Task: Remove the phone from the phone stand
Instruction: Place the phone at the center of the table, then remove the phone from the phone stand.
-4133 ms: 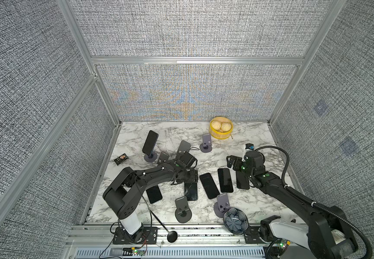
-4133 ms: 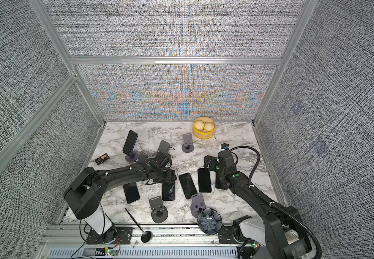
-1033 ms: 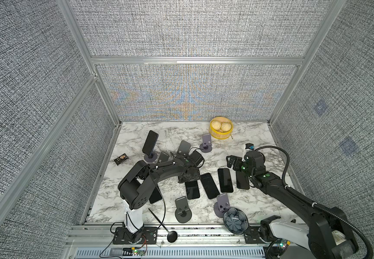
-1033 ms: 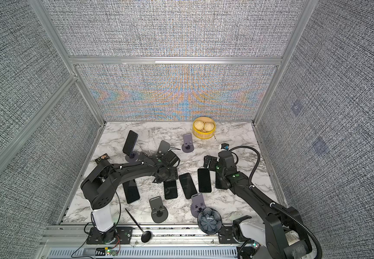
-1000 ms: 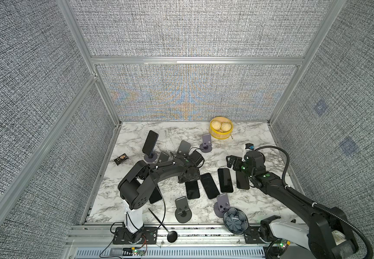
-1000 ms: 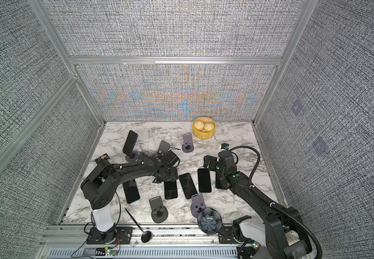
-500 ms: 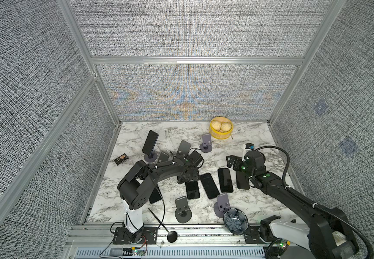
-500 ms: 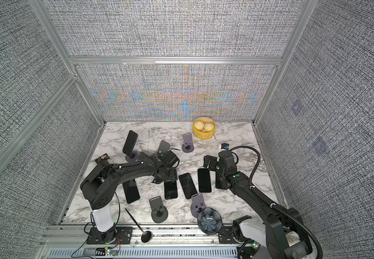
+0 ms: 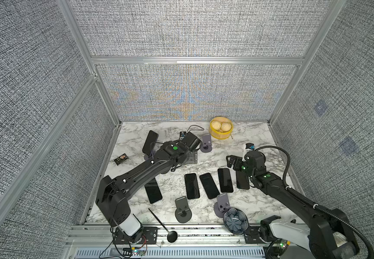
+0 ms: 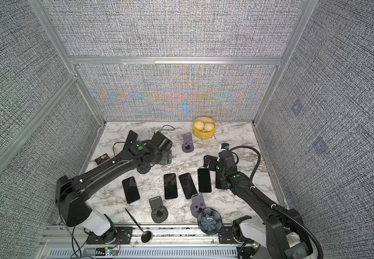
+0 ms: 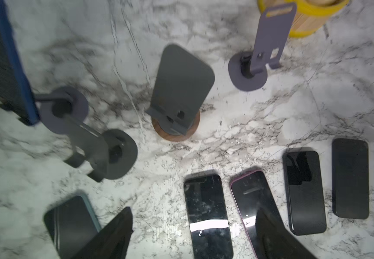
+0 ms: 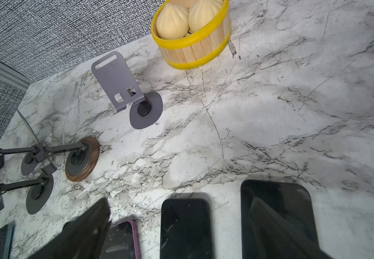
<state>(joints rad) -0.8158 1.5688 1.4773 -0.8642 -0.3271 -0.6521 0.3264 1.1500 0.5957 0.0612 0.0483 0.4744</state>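
The left tool (image 11: 193,212) hangs with its jaws apart and nothing between them, above a black phone (image 11: 204,195) lying flat on the marble desk (image 11: 293,101). The right tool (image 12: 179,208) is spread wide too and holds nothing, over the row of flat phones (image 9: 209,185). The blue-cased phone (image 9: 150,141) leans on its phone stand (image 11: 63,109) toward the rear left of the desk, close beside the left arm, and neither tool touches it.
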